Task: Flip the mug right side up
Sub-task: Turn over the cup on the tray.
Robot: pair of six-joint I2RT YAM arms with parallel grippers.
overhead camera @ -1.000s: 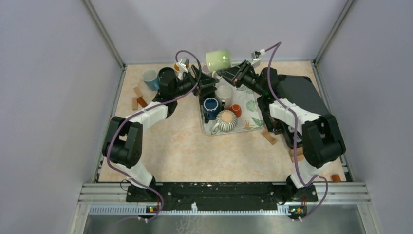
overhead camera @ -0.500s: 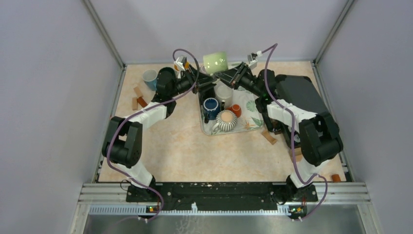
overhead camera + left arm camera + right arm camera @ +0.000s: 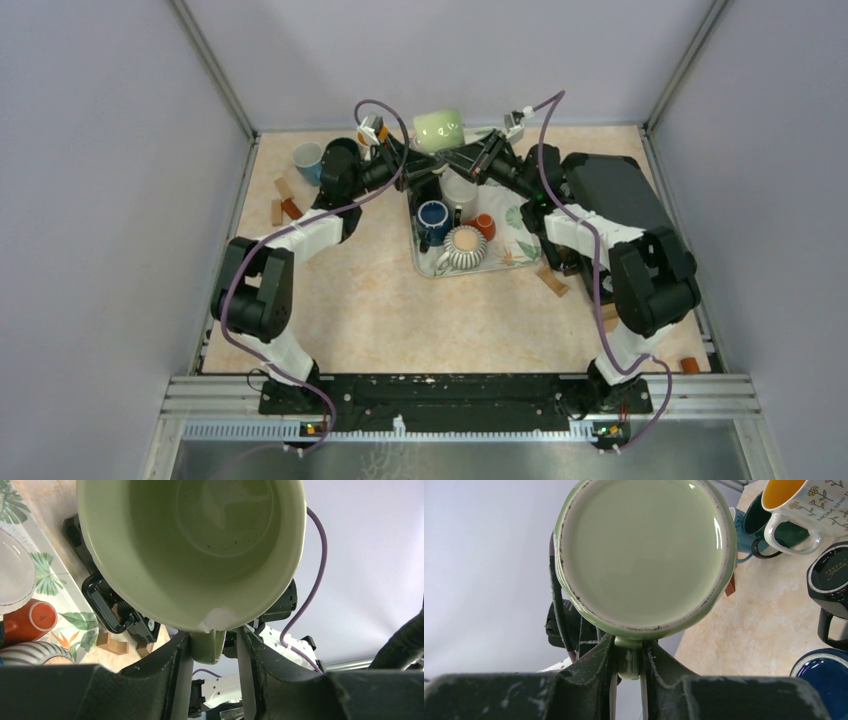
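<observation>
The light green mug [image 3: 438, 128] hangs in the air above the tray's far end, lying on its side. In the right wrist view its base [image 3: 644, 550] faces the camera, and my right gripper [image 3: 629, 660] is shut on the mug's handle [image 3: 628, 664]. The left wrist view looks straight into the mug's mouth [image 3: 200, 545]. My left gripper [image 3: 212, 645] stands around the same handle [image 3: 207, 647]: one finger touches it and a gap shows at the other. From above, the left gripper [image 3: 424, 160] and right gripper [image 3: 458, 158] meet under the mug.
A leaf-patterned tray [image 3: 520, 225] holds a blue mug [image 3: 433, 215], a striped mug [image 3: 465, 247], an orange cup [image 3: 485, 225] and a white mug [image 3: 460, 190]. A light blue mug [image 3: 308, 160] and wooden blocks [image 3: 283, 205] lie at left; a black box [image 3: 610, 190] at right.
The left gripper's jaws have narrowed around the mug's handle. The right arm has carried the mug a little to the left, toward the left gripper.
</observation>
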